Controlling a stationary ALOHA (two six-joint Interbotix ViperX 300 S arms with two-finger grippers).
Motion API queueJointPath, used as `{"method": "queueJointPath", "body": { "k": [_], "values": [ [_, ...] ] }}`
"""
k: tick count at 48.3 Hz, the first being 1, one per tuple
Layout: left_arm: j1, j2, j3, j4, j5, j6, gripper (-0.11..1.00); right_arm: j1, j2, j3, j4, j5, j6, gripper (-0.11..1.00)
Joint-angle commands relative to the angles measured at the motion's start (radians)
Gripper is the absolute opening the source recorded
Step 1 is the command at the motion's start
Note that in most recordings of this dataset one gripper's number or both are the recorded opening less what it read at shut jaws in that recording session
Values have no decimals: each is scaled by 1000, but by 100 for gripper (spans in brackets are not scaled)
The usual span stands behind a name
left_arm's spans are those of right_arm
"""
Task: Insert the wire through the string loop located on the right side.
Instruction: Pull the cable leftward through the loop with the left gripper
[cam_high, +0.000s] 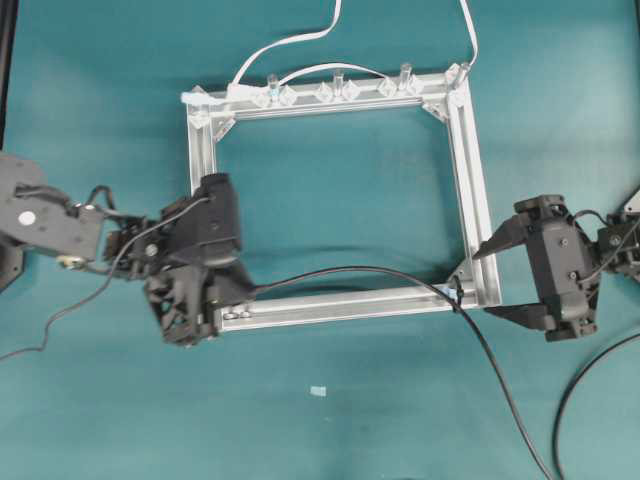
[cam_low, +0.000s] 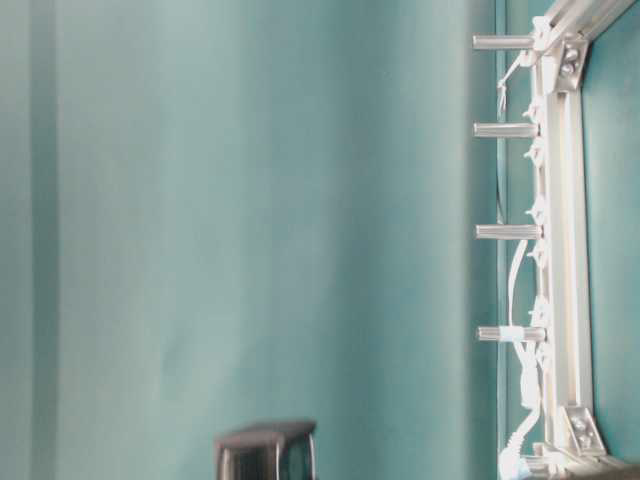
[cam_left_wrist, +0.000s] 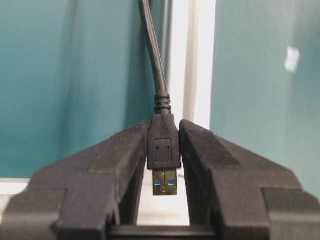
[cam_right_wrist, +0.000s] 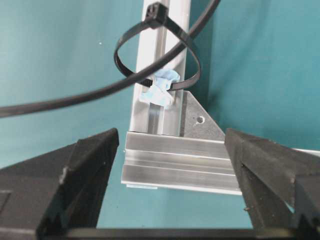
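Your left gripper (cam_left_wrist: 163, 165) is clamped on the plug (cam_left_wrist: 163, 142) of the wire (cam_high: 350, 270), fingers squeezing both sides, metal tip poking back toward the camera. From the plug the wire arcs across the bottom rail of the frame (cam_high: 470, 180) to the bottom-right corner, then trails off toward the lower edge of the table (cam_high: 330, 430).

Your right gripper (cam_right_wrist: 170, 165) sits wide apart, holding nothing, just beside that same corner.

The loop (cam_right_wrist: 157, 50) stands up from the corner, and in the right wrist view the wire appears to pass through it already.

Risks, as I judge them: pulling the plug further could drag the wire tight against the loop and tip or shift the frame; a slack grip could let the plug twist out.

Views differ: only the right wrist cam shows the loop clearly; overhead it's a tiny dark speck at best. Only the left wrist cam shows the grip on the plug. The table-level cam shows just the frame's pegs (cam_low: 508, 130) & a white cable (cam_low: 520, 350), neither wire nor loop.
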Motion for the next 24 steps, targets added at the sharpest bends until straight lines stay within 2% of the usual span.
{"method": "queueJointPath", "body": {
  "k": [1,11,24],
  "values": [
    [-29,-48,12,3,14,-32,22,2,-5,-14,-2,-8,-2,94],
    [-75,-92,60,3,60,-66,22,2,-3,-12,-2,-8,-2,94],
    [-80,-112,115,3,106,-89,22,2,-3,-14,-2,-8,-2,93]
  ]
}}
